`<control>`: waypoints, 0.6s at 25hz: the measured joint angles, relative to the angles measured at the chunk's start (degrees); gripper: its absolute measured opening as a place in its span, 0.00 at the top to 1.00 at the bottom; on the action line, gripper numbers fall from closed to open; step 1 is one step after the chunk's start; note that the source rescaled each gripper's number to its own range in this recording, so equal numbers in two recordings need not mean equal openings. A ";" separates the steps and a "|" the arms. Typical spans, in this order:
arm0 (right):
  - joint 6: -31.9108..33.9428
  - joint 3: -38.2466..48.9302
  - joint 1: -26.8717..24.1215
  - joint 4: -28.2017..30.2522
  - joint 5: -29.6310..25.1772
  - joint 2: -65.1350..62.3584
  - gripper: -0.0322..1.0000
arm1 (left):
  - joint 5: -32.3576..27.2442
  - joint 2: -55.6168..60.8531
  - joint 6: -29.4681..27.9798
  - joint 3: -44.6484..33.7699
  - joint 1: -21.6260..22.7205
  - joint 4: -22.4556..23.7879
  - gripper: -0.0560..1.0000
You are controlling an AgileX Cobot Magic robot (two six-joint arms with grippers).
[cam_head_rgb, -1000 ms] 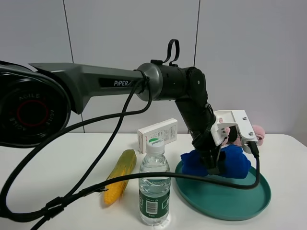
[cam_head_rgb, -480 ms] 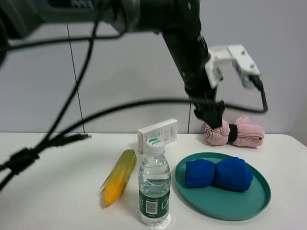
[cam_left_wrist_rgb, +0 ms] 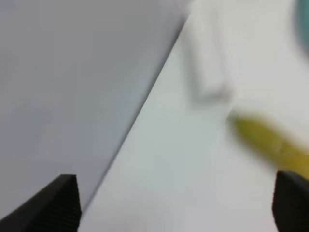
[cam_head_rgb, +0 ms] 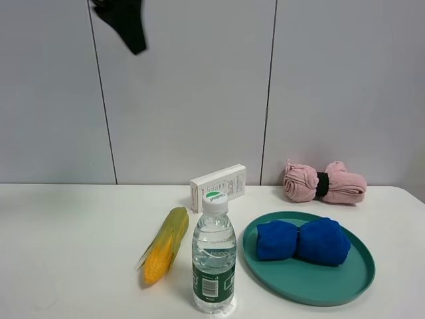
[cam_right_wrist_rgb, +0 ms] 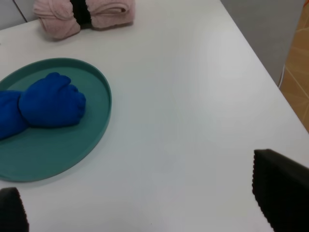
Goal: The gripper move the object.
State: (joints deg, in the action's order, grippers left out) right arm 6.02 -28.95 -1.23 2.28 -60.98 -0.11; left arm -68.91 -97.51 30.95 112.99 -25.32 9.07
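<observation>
A blue rolled cloth (cam_head_rgb: pixel 302 241) lies on the teal plate (cam_head_rgb: pixel 345 284) at the front right; it also shows in the right wrist view (cam_right_wrist_rgb: pixel 48 104) on the plate (cam_right_wrist_rgb: pixel 72 150). My left gripper (cam_left_wrist_rgb: pixel 176 208) is open and empty, high above the table's left side; only a dark part of that arm (cam_head_rgb: pixel 129 26) shows at the top left of the exterior view. Its view is blurred by motion. My right gripper (cam_right_wrist_rgb: pixel 145 203) is open and empty, over bare table to the right of the plate.
A pink rolled towel (cam_head_rgb: pixel 324 182) lies at the back right. A white box (cam_head_rgb: pixel 218 186) stands at the back middle, a water bottle (cam_head_rgb: pixel 214 256) at the front middle, and a yellow corn cob (cam_head_rgb: pixel 166 244) to its left. The table's right edge (cam_right_wrist_rgb: pixel 263 72) is near.
My left arm has lifted off the blue cloth, swung up and to the left, and almost left the exterior view. The cloth stays on the plate. The pink towel is uncovered.
</observation>
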 joint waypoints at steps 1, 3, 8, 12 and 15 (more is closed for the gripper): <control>0.00 0.00 0.00 0.00 0.00 0.00 0.00 | -0.14 2.87 -1.87 -2.47 2.63 0.97 0.30; 0.00 0.00 0.00 0.00 0.00 0.00 0.00 | -0.25 9.88 -8.16 -9.07 8.17 2.69 0.30; 0.00 0.00 0.00 0.00 0.00 0.00 0.00 | -0.40 26.04 -20.12 -22.73 19.99 3.19 0.30; 0.00 0.00 0.00 0.00 0.00 0.00 0.00 | -0.40 39.33 -24.21 -34.73 27.28 2.58 0.30; 0.00 0.00 0.00 0.00 0.00 0.00 0.00 | -0.41 49.97 -28.02 -43.88 30.61 0.79 0.30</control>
State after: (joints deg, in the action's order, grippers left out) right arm 6.02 -28.95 -1.23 2.28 -60.98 -0.11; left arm -69.32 -47.54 2.93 69.10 5.29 9.87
